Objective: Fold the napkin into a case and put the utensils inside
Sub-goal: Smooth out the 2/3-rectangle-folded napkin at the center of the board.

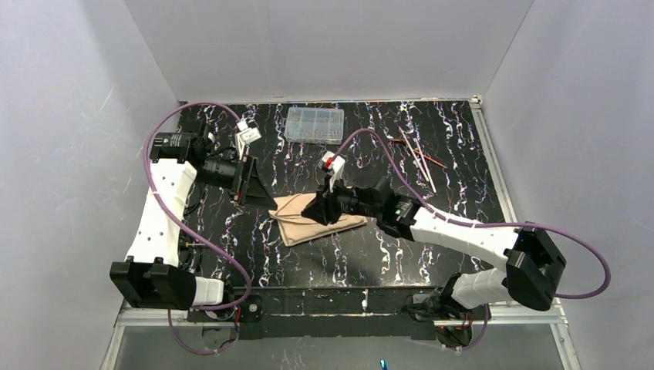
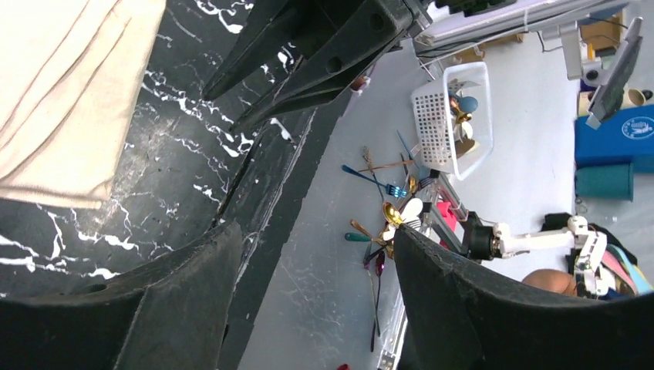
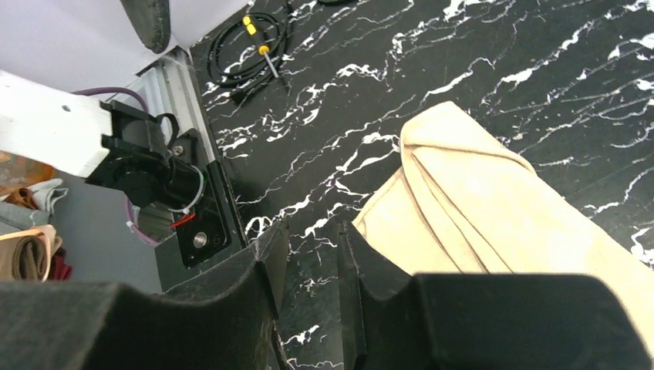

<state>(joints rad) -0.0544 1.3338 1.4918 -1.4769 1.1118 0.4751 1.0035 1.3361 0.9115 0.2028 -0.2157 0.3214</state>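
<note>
The napkin (image 1: 318, 220) lies mid-table as a beige, folded, layered case; it also shows in the left wrist view (image 2: 62, 100) and the right wrist view (image 3: 501, 216). My left gripper (image 1: 266, 196) hovers at its left end, open wide (image 2: 315, 231) with nothing between the fingers. My right gripper (image 1: 308, 213) is over the cloth's left part. Its jaws stand a little apart (image 3: 312, 231) over bare table beside the cloth's edge, holding nothing. The copper utensils (image 1: 420, 158) lie together at the back right, apart from both grippers.
A clear plastic compartment box (image 1: 315, 125) stands at the back centre. A black cable coil (image 3: 247, 50) lies near the table's left edge. Beyond the near edge the left wrist view shows floor with a white basket (image 2: 455, 116).
</note>
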